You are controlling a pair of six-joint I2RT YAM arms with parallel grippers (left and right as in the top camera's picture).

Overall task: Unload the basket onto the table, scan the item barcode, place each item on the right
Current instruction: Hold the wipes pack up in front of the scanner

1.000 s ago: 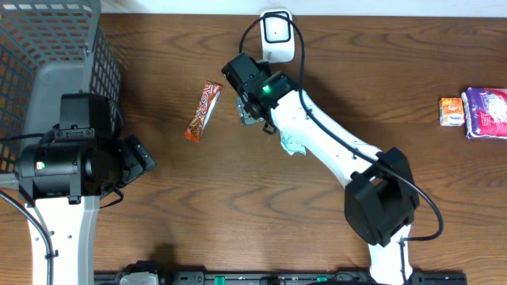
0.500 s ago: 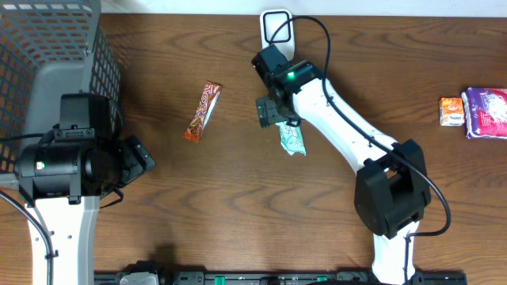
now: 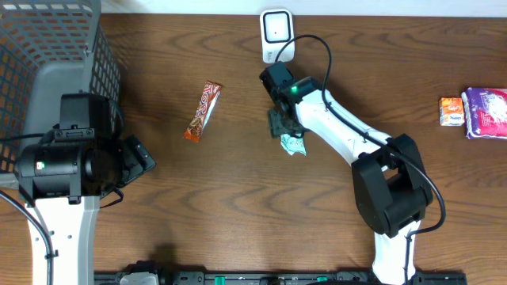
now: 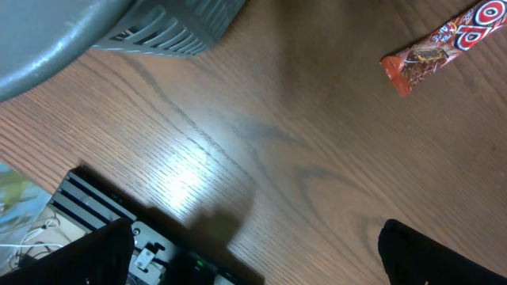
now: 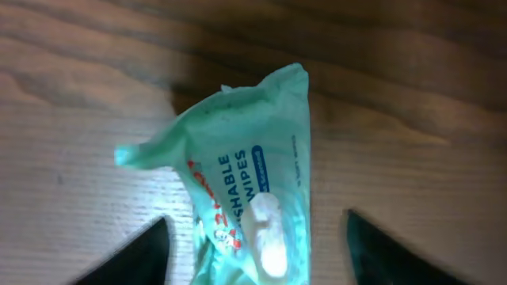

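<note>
Here, the right gripper (image 3: 282, 123) hangs just below the white scanner (image 3: 276, 32), in the upper middle of the overhead frame. Its jaws stand apart, one on each side of the green wipes packet (image 5: 245, 174), which lies flat on the wooden table (image 3: 238, 214), and neither jaw touches it. The left gripper (image 4: 253, 231), at the lower left, is spread wide and holds nothing. An orange candy bar (image 3: 203, 111) lies between the grey basket (image 3: 47, 47) and the packet.
</note>
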